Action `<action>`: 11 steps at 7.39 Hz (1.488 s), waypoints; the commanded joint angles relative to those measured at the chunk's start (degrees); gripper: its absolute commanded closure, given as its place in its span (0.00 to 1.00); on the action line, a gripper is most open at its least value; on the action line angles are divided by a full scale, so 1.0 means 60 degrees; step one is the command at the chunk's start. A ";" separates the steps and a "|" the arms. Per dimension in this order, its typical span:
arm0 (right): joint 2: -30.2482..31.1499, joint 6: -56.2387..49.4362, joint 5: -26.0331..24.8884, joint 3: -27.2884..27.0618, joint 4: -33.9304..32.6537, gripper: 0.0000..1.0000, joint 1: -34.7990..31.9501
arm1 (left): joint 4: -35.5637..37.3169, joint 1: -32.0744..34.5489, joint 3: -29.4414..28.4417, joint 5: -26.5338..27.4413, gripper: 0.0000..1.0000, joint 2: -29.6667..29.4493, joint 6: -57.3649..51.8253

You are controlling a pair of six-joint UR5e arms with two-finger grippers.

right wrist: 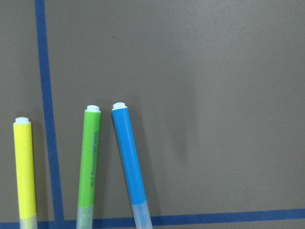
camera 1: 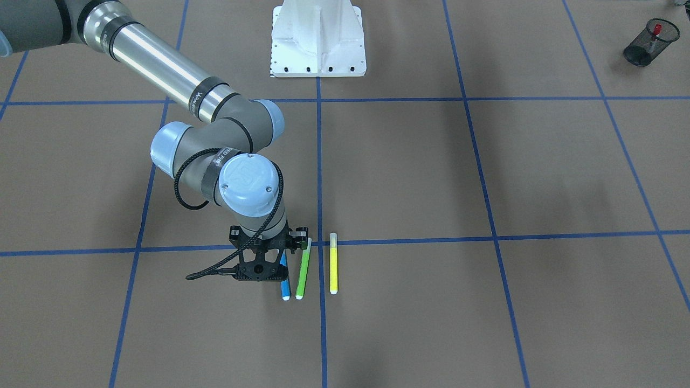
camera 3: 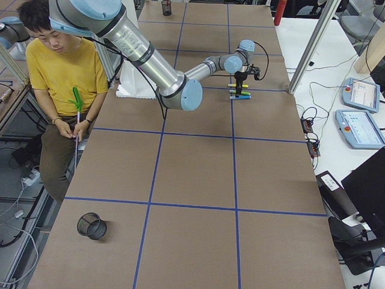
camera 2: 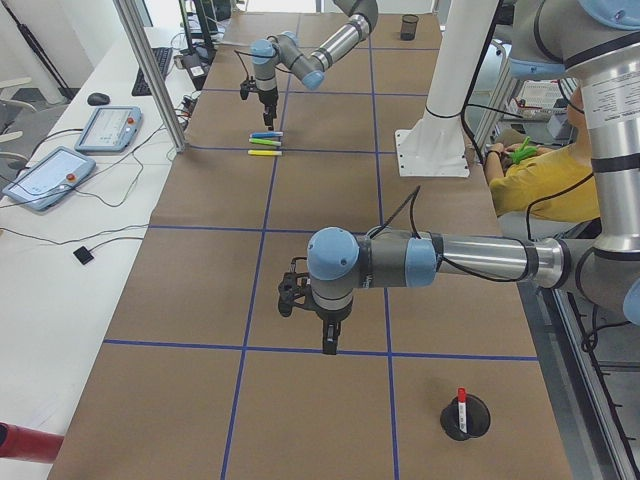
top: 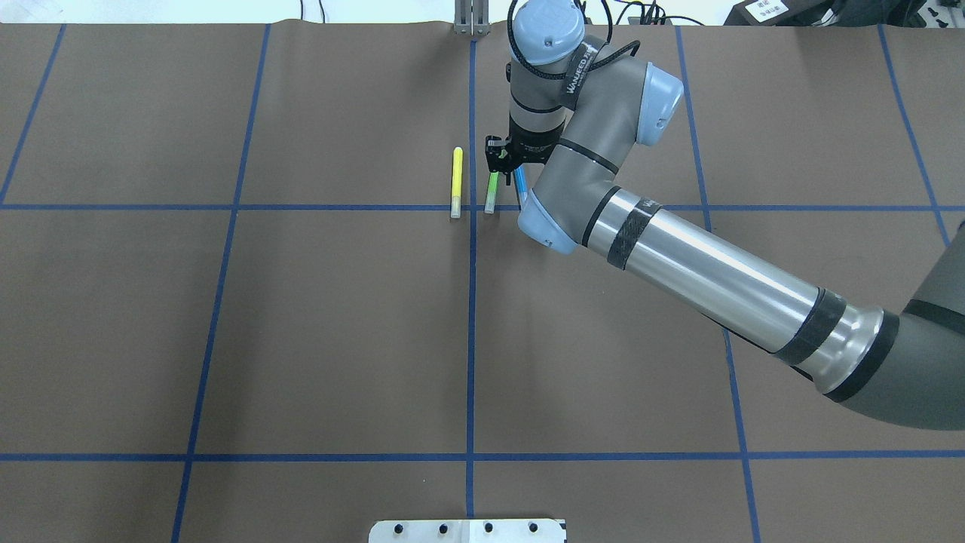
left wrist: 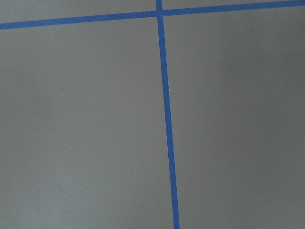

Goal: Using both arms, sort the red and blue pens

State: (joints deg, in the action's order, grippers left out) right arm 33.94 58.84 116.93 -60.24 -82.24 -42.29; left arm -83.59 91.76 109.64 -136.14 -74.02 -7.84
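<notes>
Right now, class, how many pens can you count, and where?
4. The blue marker, green marker and yellow marker lie side by side by the right pincer; the red pen stands in a mesh cup on the robot's left. None seems hidden.

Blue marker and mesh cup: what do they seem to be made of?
Blue marker: likely plastic, a smooth opaque barrel with a soft sheen and a translucent frosted cap. Mesh cup: probably black metal mesh, its wall see-through and finely gridded; coating unclear.
</notes>
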 commanded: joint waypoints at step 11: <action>0.0392 -0.0197 0.0010 -0.0037 0.0655 0.61 0.0383 | 0.0001 -0.0001 -0.0007 0.0000 0.00 0.0018 -0.0011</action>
State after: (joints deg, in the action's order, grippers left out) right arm 36.27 57.65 116.98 -60.47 -78.36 -40.12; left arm -83.65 91.78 109.60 -136.14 -73.92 -7.91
